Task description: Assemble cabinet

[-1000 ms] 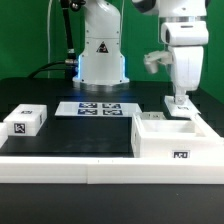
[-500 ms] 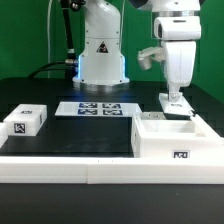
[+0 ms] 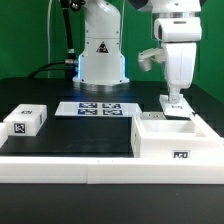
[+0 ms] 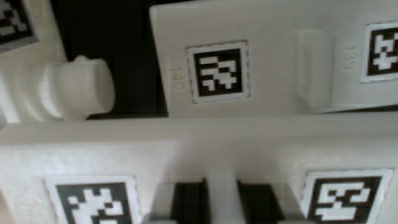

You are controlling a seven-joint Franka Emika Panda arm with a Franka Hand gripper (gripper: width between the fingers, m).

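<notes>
Tool (image 3: 174, 99) is holding the small tagged panel (image 3: 181, 104) behind the cabinet body (image 3: 172, 141), at the exterior view's right of the desk (image 3: 90, 135). Its fingers are nearly closed, clamped on the panel. After a slight shift toward that view's left it is being steadied, probably for a release.

Counter (image 3: 90, 135): black, matte top. Marker board (image 3: 98, 108): thin, flat, white, lying near the counter's back edge at about mid-width. It carries several square black-and-white tags, printed side up, with nothing on it. Border rail (image 3: 70, 168): white and low, running across the counter from one side of the view to the other, with black top still in front of it. Green wall (image 3: 25, 45) stands behind the back edge. Black cables (image 3: 66, 40) hang down in front of the wall, toward the back left corner; their lower ends are hidden.
</notes>
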